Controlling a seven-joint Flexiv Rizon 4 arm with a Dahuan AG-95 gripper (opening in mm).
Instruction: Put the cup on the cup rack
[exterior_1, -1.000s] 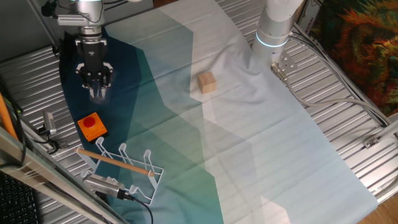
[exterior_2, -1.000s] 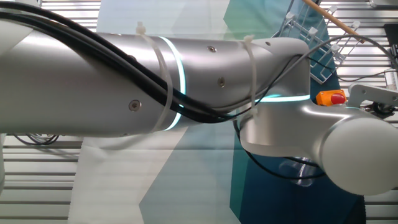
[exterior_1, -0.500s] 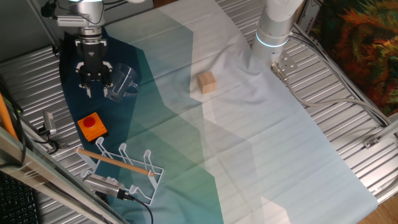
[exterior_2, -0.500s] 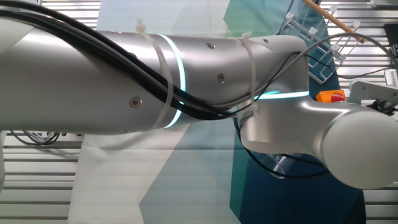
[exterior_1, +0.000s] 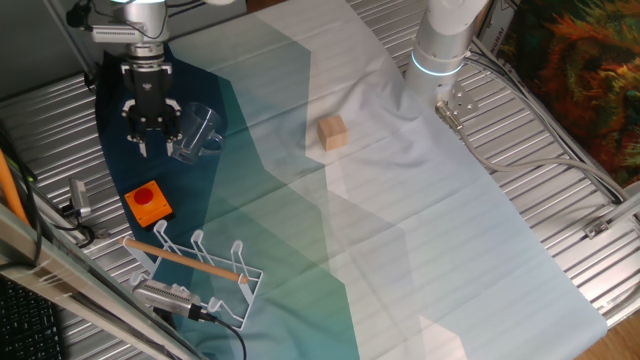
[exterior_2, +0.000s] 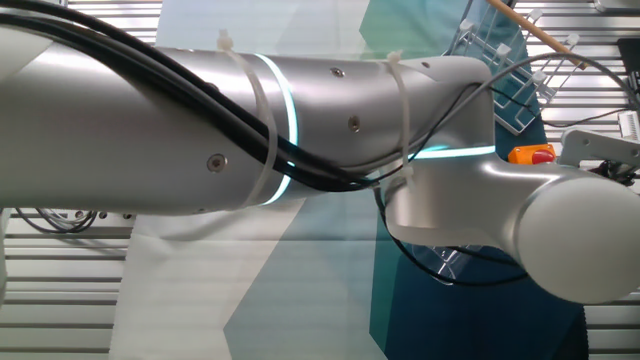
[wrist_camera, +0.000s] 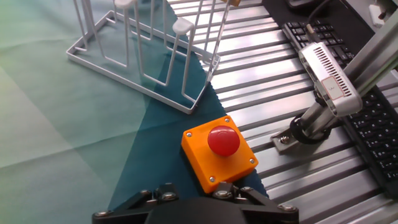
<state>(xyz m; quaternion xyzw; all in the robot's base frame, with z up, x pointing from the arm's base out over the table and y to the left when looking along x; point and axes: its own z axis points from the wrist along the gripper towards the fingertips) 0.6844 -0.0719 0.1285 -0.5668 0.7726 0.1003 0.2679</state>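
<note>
Near the bench's far left corner, the small clear plastic cup (exterior_1: 198, 130) lies tipped beside the open, empty end effector (exterior_1: 150, 136); racking on the white wire cup rack (exterior_1: 200, 268) remains undone.

Cup (exterior_1: 198, 130): clear, colourless. Cup rack (exterior_1: 200, 268): white wire, pale wooden rod. Block (wrist_camera: 219, 158): orange with red button. Cube (exterior_1: 333, 132): tan wood. Cloth (exterior_1: 400, 230): angular bands of dark navy, teal, pale green and white. Worktop (exterior_1: 560, 170): ribbed silver metal. End effector (exterior_1: 151, 122): black.
</note>
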